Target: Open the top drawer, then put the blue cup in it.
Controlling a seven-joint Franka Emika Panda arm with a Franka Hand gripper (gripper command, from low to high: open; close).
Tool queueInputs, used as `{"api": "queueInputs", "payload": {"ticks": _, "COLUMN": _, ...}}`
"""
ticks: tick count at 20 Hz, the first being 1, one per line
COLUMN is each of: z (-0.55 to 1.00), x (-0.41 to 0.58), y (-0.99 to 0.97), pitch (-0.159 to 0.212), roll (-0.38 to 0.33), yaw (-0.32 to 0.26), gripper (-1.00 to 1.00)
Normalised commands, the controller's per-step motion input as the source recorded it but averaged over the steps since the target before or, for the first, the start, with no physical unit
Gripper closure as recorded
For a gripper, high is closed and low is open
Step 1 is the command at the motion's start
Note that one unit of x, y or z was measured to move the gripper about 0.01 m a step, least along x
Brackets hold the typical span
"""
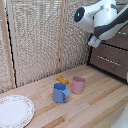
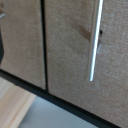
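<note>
The blue cup (image 1: 61, 93) stands upright on the wooden table, its handle toward the pink cup. At the exterior view's right is a dark-brown cabinet; its top drawer (image 1: 120, 42) is mostly hidden behind my arm and looks shut. My gripper (image 1: 94, 42) hangs high in front of the cabinet's far left corner, far from the cup; its fingers do not show clearly. The wrist view is filled by a shut drawer front (image 2: 70, 55) with a long silver bar handle (image 2: 94, 40), close to the camera. A dark fingertip appears at the left edge there.
A pink cup (image 1: 78, 84) stands right beside the blue one, with a small orange object (image 1: 62, 80) behind them. A patterned plate (image 1: 14, 111) lies near the table's front. A lower drawer (image 1: 111, 62) and a woven screen (image 1: 40, 35) stand behind.
</note>
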Motion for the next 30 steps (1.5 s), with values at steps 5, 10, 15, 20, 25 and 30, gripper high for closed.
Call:
{"api": "queueInputs", "payload": {"ticks": 5, "z": 0.0, "x": -0.02, "y": -0.58, "pitch": 0.045, "roll": -0.366, "yaw": 0.0, "gripper": -1.0}}
{"api": "queueInputs", "payload": {"ticks": 10, "z": 0.03, "x": -0.036, "y": -0.63, "pitch": 0.021, "roll": -0.23, "yaw": 0.055, "gripper": -1.0}}
{"api": "queueInputs", "payload": {"ticks": 15, "z": 0.1, "x": -0.009, "y": -0.51, "pitch": 0.001, "roll": -0.054, "yaw": 0.216, "gripper": -1.0}}
{"api": "queueInputs", "payload": {"ticks": 20, "z": 0.11, "x": 0.004, "y": -0.28, "pitch": -0.002, "roll": 0.005, "yaw": 0.339, "gripper": -1.0}}
{"api": "queueInputs", "payload": {"ticks": 25, "z": 0.13, "x": 0.065, "y": -0.08, "pitch": 0.0, "roll": 0.093, "yaw": 0.316, "gripper": -1.0}}
{"api": "queueInputs", "payload": {"ticks": 30, "z": 0.0, "x": 0.001, "y": -0.04, "pitch": 0.0, "roll": 0.002, "yaw": 0.021, "gripper": 1.0}}
